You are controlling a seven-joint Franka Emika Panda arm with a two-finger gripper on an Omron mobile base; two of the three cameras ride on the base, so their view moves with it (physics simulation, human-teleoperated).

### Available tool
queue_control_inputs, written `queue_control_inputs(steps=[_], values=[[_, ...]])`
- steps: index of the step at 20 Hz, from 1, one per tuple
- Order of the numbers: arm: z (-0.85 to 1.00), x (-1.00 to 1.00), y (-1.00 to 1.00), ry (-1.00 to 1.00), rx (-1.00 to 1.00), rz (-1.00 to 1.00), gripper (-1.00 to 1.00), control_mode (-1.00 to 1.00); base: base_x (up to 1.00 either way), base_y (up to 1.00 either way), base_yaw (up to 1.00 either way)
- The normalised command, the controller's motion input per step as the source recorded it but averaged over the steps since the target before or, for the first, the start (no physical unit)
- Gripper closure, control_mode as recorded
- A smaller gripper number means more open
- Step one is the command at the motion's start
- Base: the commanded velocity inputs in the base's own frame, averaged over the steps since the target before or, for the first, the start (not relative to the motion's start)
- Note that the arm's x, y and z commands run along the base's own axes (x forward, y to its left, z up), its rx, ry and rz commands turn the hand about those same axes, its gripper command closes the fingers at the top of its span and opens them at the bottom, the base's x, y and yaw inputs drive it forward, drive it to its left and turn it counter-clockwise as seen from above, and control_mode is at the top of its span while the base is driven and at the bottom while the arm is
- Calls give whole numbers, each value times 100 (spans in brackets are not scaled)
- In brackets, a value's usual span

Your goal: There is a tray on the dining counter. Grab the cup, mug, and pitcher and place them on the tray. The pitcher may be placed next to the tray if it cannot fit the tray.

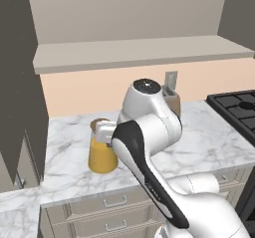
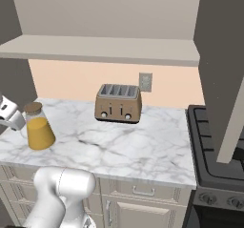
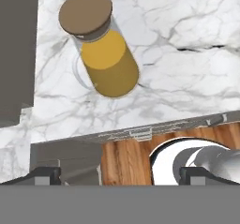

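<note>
The claw (image 3: 120, 175) has its two dark tips spread as wide as they go, with nothing between them. It hangs up above the pitcher (image 3: 102, 49), looking down on its round brown cork lid, and has not closed in on the glass. From the right base view the white hand sits just beside the pitcher's neck, on the side away from the toaster (image 2: 118, 103).

Taking the pitcher as the marker: it stands upright on the marble worktop (image 2: 143, 146), toward the end farthest from the stove (image 2: 217, 141), and its orange liquid fills the lower cone. The toaster sits well apart from it, further along the worktop and back toward the peach wall, under a wall socket. The stove lies beyond the toaster again. Below the pitcher, at the front edge of the worktop, run the beige drawers (image 1: 107, 202) with their metal pulls.

As for the job, I'd say it is at an early stage as far as the pitcher goes: it is still on the worktop, ungripped, and has yet to be lifted and carried over. From where I stand I can't say how the cup and mug fare. The next thing, I'd guess, is for the claw to come down around the neck under the cork and squeeze.
</note>
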Motion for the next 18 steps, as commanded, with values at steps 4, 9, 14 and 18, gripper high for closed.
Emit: queue_control_inputs(steps=[4,9,14,18], values=[[-20,38,41,0,0,-14,-100,-100,0,0,0],[-7,24,19,0,0,-5,-100,-100,0,0,0],[0,37,1,1,0,0,-100,-100,0,0,0],[-17,39,13,0,-2,0,-100,-100,0,0,0]])
